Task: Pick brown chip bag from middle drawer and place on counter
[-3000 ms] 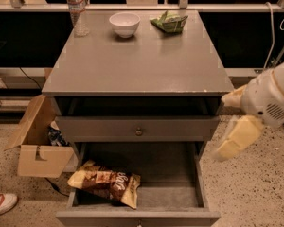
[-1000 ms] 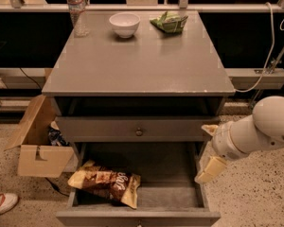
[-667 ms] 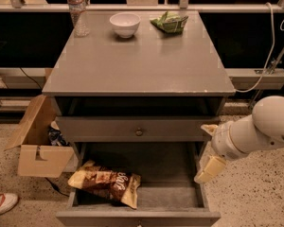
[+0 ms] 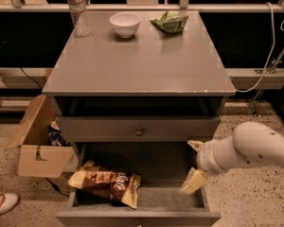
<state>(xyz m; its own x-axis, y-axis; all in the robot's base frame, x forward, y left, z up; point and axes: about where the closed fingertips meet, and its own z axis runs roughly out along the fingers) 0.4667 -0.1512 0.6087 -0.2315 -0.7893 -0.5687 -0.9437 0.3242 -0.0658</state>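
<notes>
The brown chip bag lies on its side at the left end of the open middle drawer, its near corner close to the drawer's front wall. My gripper hangs at the drawer's right end, well to the right of the bag and not touching it. It is open and empty. Its lower finger points down into the drawer and the upper fingertip sits just under the closed drawer above. The counter is the grey top of the cabinet.
On the counter's far edge stand a water bottle, a white bowl and a small green bag. A closed drawer with a knob is above the open one. A cardboard box and a shoe are on the floor at left.
My arm has come down and left from beside the cabinet to the right end of the open drawer. The bag has not moved.
</notes>
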